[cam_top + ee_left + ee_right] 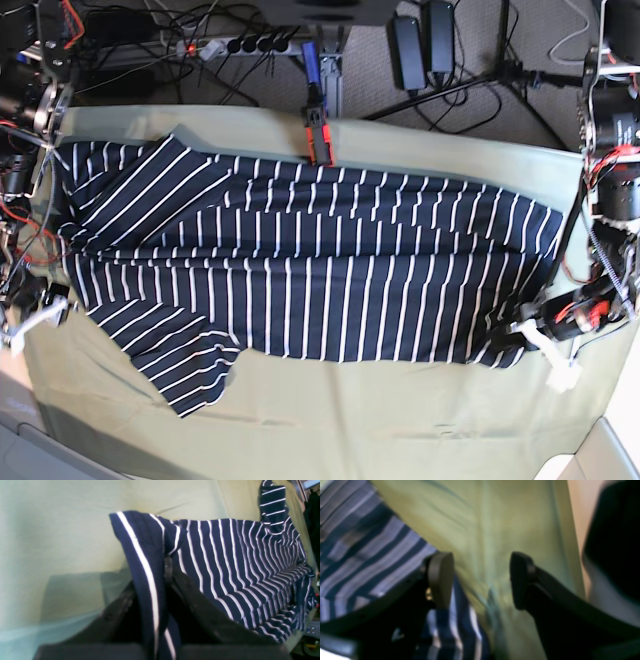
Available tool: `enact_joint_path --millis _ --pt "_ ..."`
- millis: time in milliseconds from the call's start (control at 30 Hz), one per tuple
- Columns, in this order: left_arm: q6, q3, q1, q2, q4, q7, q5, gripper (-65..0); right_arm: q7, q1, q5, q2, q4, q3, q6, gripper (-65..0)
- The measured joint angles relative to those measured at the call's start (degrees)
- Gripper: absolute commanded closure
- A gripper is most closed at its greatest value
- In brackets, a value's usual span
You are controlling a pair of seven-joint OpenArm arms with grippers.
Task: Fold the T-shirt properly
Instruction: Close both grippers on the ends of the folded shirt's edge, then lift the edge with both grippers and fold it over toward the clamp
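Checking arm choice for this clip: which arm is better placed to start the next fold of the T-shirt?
Left. The left gripper is shut on a T-shirt corner, while the right gripper hangs open over the green cloth.

The base view is looking down from above, taking in the whole T-shirt [300, 270] on the table cloth [400, 430]. The left wrist view is sitting close behind its gripper [160, 562], facing along the striped fabric. The right wrist view — blurred — is hovering near the cloth; all three are sharing the shirt.
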Motion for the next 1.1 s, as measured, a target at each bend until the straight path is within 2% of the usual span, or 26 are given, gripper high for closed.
enact_joint_path --millis 133,467,600,833,1100 --pt "0.0 0.0 0.0 -1.2 0.0 0.0 -1.8 0.0 0.1 -0.3 3.3 0.8 -5.5 0.0 0.5 -35.8" --pt "0.0 0.0 0.0 -1.0 0.0 0.0 -2.1 0.0 1.1 -0.1 4.3 -4.4 -4.8 0.0 1.1 -35.8" --pt "0.0 0.0 0.0 -1.0 0.0 0.0 -2.1 0.0 1.5 0.2 4.7 -5.7 -4.5 -2.2 1.1 -35.7" --pt "0.0 0.0 0.0 -1.0 0.0 0.0 -2.1 0.0 2.1 0.3 6.4 -6.0 -3.5 -8.2 1.1 -35.8" --pt "0.0 0.0 0.0 -1.0 0.0 0.0 -2.1 0.0 0.3 0.0 7.9 -6.3 -0.6 -8.8 1.2 -35.7"
